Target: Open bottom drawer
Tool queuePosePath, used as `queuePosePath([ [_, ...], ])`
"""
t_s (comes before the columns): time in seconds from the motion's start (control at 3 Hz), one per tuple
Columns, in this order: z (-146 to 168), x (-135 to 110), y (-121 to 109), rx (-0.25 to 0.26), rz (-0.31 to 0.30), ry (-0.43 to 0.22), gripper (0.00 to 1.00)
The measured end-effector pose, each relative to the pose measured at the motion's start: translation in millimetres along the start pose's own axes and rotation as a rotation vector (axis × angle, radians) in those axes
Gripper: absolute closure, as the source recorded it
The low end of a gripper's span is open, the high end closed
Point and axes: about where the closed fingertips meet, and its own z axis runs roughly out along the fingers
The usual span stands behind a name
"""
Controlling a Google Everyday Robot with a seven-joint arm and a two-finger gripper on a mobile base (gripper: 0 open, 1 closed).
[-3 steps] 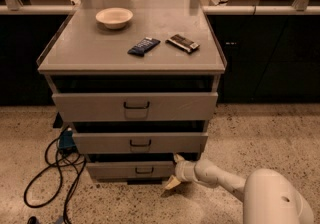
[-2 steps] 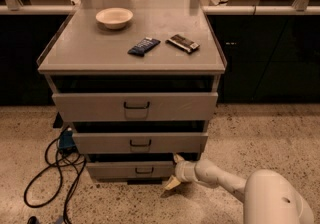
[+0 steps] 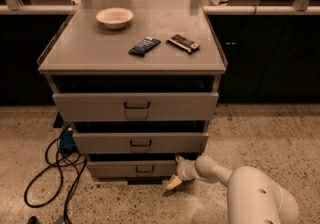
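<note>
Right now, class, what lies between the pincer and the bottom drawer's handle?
In the camera view, only the bare front of the bottom drawer lies between its handle and the pincer, low at the drawer's right end.

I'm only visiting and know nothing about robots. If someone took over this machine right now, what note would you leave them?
Gripper: low near the floor, at the right end of the bottom drawer, not on its centre handle.
Done: the arm is at drawer level.
Left: get hold of the drawer and pull it out; it looks barely out, if at all.
</note>
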Motion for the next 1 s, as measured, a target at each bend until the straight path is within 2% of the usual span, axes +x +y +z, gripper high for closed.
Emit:
queuePosePath([
  [0.33, 0.0, 0.0, 0.0, 0.0, 0.0, 0.0, 0.0],
  [0.67, 0.0, 0.0, 0.0, 0.0, 0.0, 0.0, 0.19],
  [1.0, 0.1, 0.0, 0.1, 0.0, 0.0, 0.0, 0.42],
])
